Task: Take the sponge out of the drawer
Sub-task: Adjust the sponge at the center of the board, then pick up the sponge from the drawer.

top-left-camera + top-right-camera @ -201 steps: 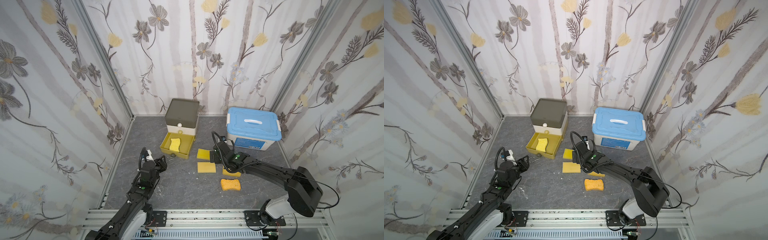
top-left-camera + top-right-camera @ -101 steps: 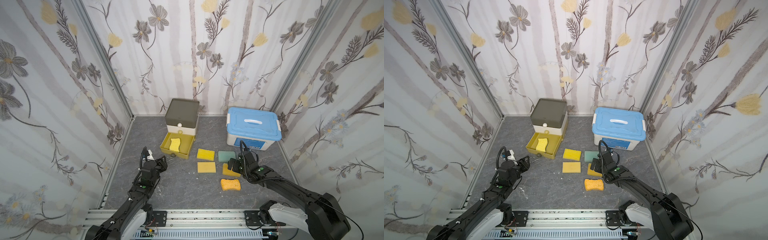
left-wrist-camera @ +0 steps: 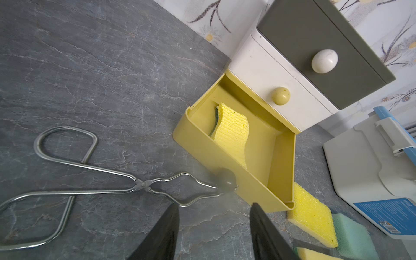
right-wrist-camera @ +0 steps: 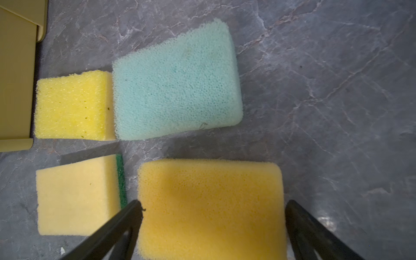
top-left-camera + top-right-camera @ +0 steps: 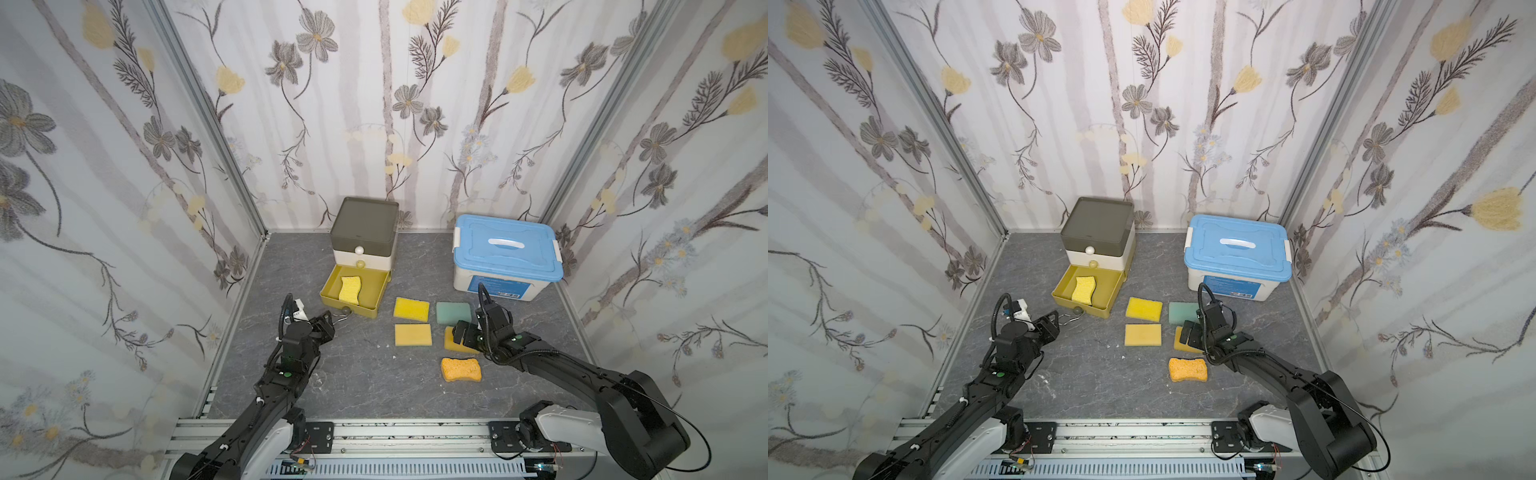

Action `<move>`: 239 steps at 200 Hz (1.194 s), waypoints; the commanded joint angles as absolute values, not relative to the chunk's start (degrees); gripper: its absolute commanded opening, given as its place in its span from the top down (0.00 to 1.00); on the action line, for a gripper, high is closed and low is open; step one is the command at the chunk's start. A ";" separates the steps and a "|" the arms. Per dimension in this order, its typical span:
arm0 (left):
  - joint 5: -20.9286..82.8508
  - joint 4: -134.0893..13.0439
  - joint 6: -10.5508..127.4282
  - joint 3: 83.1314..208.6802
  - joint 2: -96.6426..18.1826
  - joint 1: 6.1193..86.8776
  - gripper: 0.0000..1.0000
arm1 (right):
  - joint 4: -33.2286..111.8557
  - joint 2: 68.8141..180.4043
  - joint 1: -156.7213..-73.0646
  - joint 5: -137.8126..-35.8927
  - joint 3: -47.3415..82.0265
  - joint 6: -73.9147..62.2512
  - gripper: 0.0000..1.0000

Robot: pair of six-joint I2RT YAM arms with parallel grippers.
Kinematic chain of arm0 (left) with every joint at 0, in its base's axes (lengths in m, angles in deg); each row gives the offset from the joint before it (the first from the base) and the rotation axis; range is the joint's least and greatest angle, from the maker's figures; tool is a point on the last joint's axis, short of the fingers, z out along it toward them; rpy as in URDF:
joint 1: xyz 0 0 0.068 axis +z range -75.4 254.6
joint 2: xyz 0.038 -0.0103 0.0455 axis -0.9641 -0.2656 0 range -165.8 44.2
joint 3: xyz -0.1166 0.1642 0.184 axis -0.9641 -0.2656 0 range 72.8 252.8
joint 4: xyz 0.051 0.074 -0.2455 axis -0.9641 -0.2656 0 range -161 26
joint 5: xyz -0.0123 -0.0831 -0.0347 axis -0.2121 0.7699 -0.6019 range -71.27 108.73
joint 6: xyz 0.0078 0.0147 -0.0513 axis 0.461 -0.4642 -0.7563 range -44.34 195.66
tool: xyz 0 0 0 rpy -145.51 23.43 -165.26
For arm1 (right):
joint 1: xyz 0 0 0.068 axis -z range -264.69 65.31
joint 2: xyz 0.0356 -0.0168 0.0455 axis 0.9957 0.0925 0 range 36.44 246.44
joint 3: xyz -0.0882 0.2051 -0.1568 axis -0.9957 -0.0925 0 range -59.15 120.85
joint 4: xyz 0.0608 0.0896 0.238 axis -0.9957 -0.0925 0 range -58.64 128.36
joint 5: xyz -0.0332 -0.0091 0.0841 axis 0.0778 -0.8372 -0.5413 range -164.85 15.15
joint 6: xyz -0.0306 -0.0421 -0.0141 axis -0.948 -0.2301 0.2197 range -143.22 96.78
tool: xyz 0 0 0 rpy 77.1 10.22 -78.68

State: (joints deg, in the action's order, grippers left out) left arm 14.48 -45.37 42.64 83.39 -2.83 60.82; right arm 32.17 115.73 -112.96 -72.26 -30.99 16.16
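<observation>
The grey counter carries everything. The biggest thing on it is the box with a blue lid, at about 2 o'clock in both top views. At 12 o'clock, against the back wall, stands the small chest. Its lowest drawer, a yellow one, is pulled out toward 6 o'clock, so the opening step looks done.

The left pincer is low over the counter at about 7 o'clock from the drawer, just before its front wall. Its jaws are partly apart and hold nothing. The right pincer is at about 4 o'clock from the drawer. Its jaws are wide apart, with nothing gripped, above an orange-yellow sponge that lies flat on the counter. Four more loose sponges lie around it: a yellow one, a green one, a pale one and an orange one with a waist.

The sponge of the task is inside the drawer, along its 9 o'clock wall, yellow with a green underside and a little curved. Thin metal tongs lie on the counter before the drawer. Their tips seem to rest at the drawer knob, but the knob is blurred in the left wrist view, so I cannot be sure.

I judge the step in hand to be the reach for the sponge. The left pincer is the nearer one. It would need to rise over the front wall, open more, and come down across the narrow width of the sponge without pushing the tongs or the drawer.
</observation>
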 commanded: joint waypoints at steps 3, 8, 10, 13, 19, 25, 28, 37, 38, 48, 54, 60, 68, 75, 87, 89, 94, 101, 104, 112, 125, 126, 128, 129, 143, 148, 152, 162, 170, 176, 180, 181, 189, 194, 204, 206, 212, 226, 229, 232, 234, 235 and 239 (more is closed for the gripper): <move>14.34 -43.77 42.70 83.61 -2.58 60.80 0.47 | 38.03 116.07 -113.11 -75.71 -30.97 15.02 0.00; 14.25 -43.92 42.78 83.61 -2.63 60.75 0.47 | 37.98 116.16 -113.15 -75.90 -30.86 14.77 0.00; 14.25 -43.89 42.74 83.61 -2.64 60.79 0.47 | 37.87 116.20 -113.12 -75.84 -30.83 14.76 0.00; 14.25 -43.93 42.79 83.61 -2.62 60.80 0.47 | 37.65 116.24 -113.14 -75.78 -30.72 14.77 0.00; 14.25 -43.93 42.78 83.63 -2.57 60.80 0.47 | 37.41 116.25 -113.23 -75.80 -30.51 14.63 0.00; 14.25 -43.88 42.86 83.59 -2.59 60.81 0.47 | 37.40 116.25 -113.25 -76.11 -30.56 14.50 0.00; 14.18 -43.79 42.79 83.61 -2.65 60.80 0.47 | 37.33 116.25 -113.25 -76.16 -30.46 14.49 0.00; 14.23 -43.83 42.79 83.69 -2.70 60.80 0.47 | 36.59 116.25 -113.33 -75.43 -30.21 14.76 0.00; 14.24 -43.86 42.79 83.70 -2.63 60.80 0.47 | 36.51 116.25 -113.34 -75.32 -30.13 14.80 0.00; 14.25 -43.86 42.80 83.69 -2.57 60.84 0.47 | 34.34 116.25 -113.49 -73.00 -29.46 15.30 0.00; 14.25 -43.89 42.80 83.70 -2.57 60.80 0.47 | 32.70 115.96 -113.62 -71.15 -28.88 15.67 0.00; 14.25 -43.88 42.79 83.71 -2.64 60.80 0.47 | 30.99 115.46 -113.90 -69.23 -28.28 15.84 0.00; 14.25 -43.83 42.81 83.70 -2.64 60.75 0.47 | 28.58 114.52 -114.35 -65.48 -27.32 16.27 0.00; 14.24 -43.79 42.79 83.70 -2.67 60.80 0.47 | 26.51 113.58 -114.90 -62.77 -26.30 16.33 0.00; 14.25 -43.69 42.82 83.70 -2.76 60.80 0.46 | 23.35 112.15 -116.36 -58.20 -23.72 15.97 0.00; 14.25 -43.72 42.86 83.70 -2.83 60.80 0.46 | 22.99 111.97 -116.65 -57.59 -23.31 15.80 0.00; 14.25 -43.66 42.84 83.70 -2.82 60.79 0.46 | 22.34 111.58 -117.49 -56.48 -22.11 15.15 0.00; 14.25 -43.61 42.81 83.70 -2.91 60.85 0.46 | 22.15 111.43 -118.75 -55.33 -20.38 13.80 0.00; 14.25 -43.61 42.79 83.69 -2.92 60.76 0.47 | 22.18 111.48 -119.39 -54.79 -19.60 13.11 0.00; 14.29 -43.58 42.82 83.70 -2.92 60.80 0.46 | 22.55 112.16 -121.14 -53.49 -17.41 11.59 0.00; 14.34 -43.59 42.80 83.70 -2.95 60.81 0.47 | 24.08 114.85 -123.29 -53.10 -12.67 9.31 0.00; 14.34 -43.56 42.84 83.70 -2.93 60.85 0.47 | 24.23 115.11 -123.41 -53.03 -12.36 9.22 0.00; 14.38 -43.53 42.87 83.66 -2.96 60.81 0.47 | 24.48 115.63 -123.66 -52.94 -11.77 9.00 0.00; 14.40 -43.57 42.83 83.63 -2.98 60.80 0.47 | 24.61 115.94 -123.82 -52.91 -11.42 8.89 0.00; 14.38 -43.78 42.81 83.69 -2.77 60.80 0.47 | 28.01 119.96 -125.53 -54.37 -7.00 6.54 0.01; 14.34 -43.88 42.80 83.70 -2.71 60.80 0.47 | 29.58 121.58 -126.00 -55.75 -5.35 5.69 0.01; 14.34 -43.87 42.81 83.69 -2.72 60.89 0.47 | 30.54 122.81 -126.23 -56.90 -3.83 5.04 0.02; 14.53 -44.06 42.85 83.83 -2.76 60.79 0.47 | 32.28 126.04 -126.91 -59.37 0.25 3.72 0.04; 14.72 -44.21 42.71 83.86 -2.80 60.79 0.47 | 33.05 129.11 -127.80 -60.77 3.85 2.46 0.05; 14.84 -44.29 42.78 83.91 -2.71 60.80 0.47 | 33.17 132.00 -128.61 -61.04 6.57 1.59 0.05; 14.86 -44.45 42.73 83.96 -2.68 60.80 0.47 | 33.19 133.47 -128.72 -60.96 8.35 1.12 0.05; 14.82 -44.51 42.72 83.96 -2.62 60.80 0.47 | 33.18 133.83 -128.72 -60.96 8.79 0.99 0.05; 14.71 -44.73 42.71 83.91 -2.42 60.83 0.47 | 33.10 136.81 -131.45 -60.92 11.96 0.08 0.06; 14.56 -44.90 42.76 83.96 -2.28 60.80 0.47 | 33.09 138.61 -132.23 -60.52 13.94 -0.18 0.08; 14.19 -45.35 42.89 83.96 -1.90 60.80 0.47 | 33.93 142.01 -133.74 -60.08 16.82 0.07 0.09; 14.06 -45.35 42.90 83.96 -1.87 60.80 0.47 | 34.18 142.71 -134.02 -60.33 17.28 0.07 0.09; 13.86 -45.35 42.90 83.87 -1.71 60.80 0.47 | 34.61 144.66 -134.76 -60.77 18.92 0.12 0.10; 13.72 -45.54 42.90 83.91 -1.75 60.79 0.47 | 34.99 149.38 -136.42 -61.83 23.13 0.61 0.12; 13.72 -45.52 42.93 83.90 -1.74 60.84 0.47 | 34.75 150.42 -136.84 -61.87 24.09 0.58 0.13; 13.72 -45.38 42.92 83.96 -1.82 60.80 0.47 | 34.42 151.41 -137.15 -61.63 25.28 0.62 0.14; 13.72 -45.37 42.95 83.96 -1.85 60.80 0.47 | 34.23 151.87 -137.40 -61.44 25.97 0.74 0.15; 13.72 -45.42 42.96 83.96 -1.85 60.80 0.47 | 34.10 152.30 -137.50 -61.38 26.30 0.76 0.15; 13.79 -45.42 42.90 83.96 -2.01 60.82 0.47 | 33.73 153.70 -137.94 -61.23 27.63 0.79 0.15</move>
